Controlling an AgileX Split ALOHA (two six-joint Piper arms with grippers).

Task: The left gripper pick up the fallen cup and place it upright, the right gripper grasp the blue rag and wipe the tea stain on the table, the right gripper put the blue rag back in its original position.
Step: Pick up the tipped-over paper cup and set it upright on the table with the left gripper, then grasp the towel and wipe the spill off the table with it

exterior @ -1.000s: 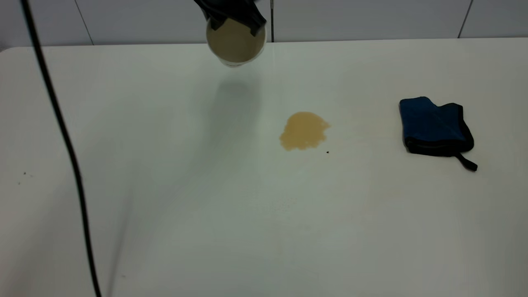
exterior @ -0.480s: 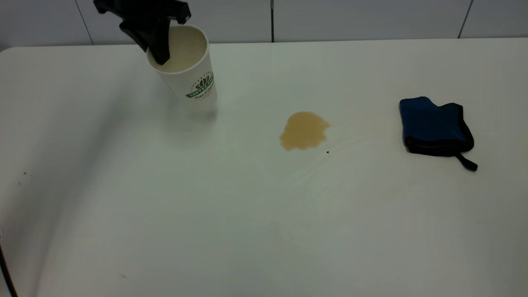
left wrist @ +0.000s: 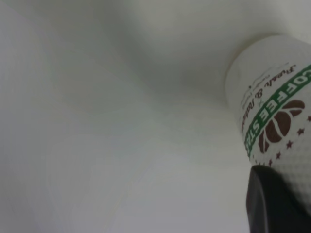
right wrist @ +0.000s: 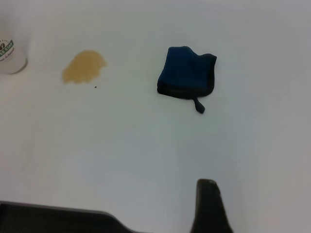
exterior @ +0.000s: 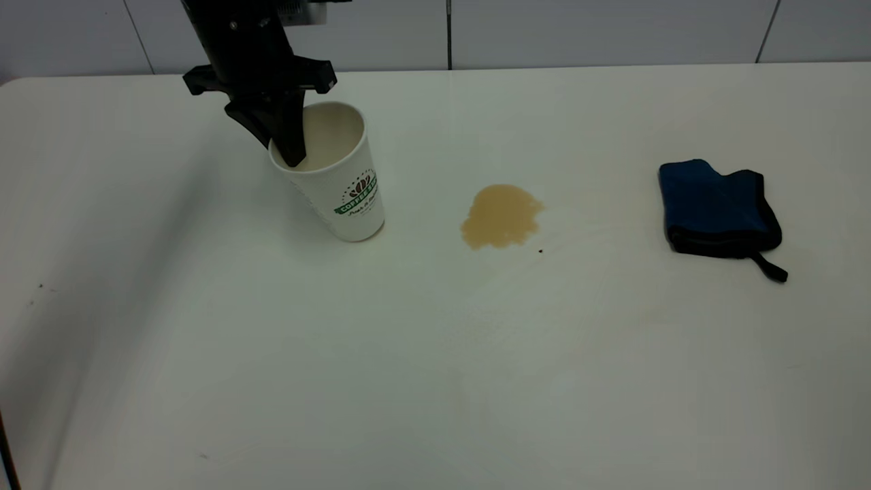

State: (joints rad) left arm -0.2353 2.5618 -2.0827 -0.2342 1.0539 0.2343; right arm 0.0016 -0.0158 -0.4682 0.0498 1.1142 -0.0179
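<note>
White cup tilted in left gripper; table open.

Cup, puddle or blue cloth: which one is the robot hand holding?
The cup. The left gripper pinches its rim, one finger inside, and the cup leans. The tea stain and the blue rag lie untouched on the table.

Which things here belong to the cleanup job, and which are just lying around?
Job:
left gripper, clamped on the rim of the tilted cup
tea stain
blue rag
table
right gripper, away from the rag

Lying about:
tiny black speck beside the stain
</note>
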